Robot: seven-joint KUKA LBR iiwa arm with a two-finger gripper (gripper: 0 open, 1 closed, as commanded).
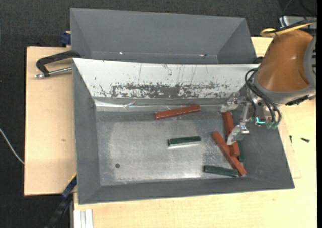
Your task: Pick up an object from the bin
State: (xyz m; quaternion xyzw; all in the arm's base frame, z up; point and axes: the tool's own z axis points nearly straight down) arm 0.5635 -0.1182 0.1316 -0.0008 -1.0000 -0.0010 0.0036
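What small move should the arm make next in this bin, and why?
Likely a short descent: the gripper hangs directly above the slanted red stick near the right wall of the bin, so lowering onto it seems sensible.

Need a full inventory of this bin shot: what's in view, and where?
back red stick: 1, red-brown, by the back wall, centre
upright red stick: 1, red-brown, right side, beside the gripper
long red stick: 1, red-brown, right side, slanting toward the front right
centre green stick: 1, dark green, mid-floor
front green stick: 1, dark green, front right, by the long red stick's lower end
bin: 1, grey metal, holds all the sticks
gripper: 1, metal, over the right-side red sticks
arm cover: 1, orange, right edge
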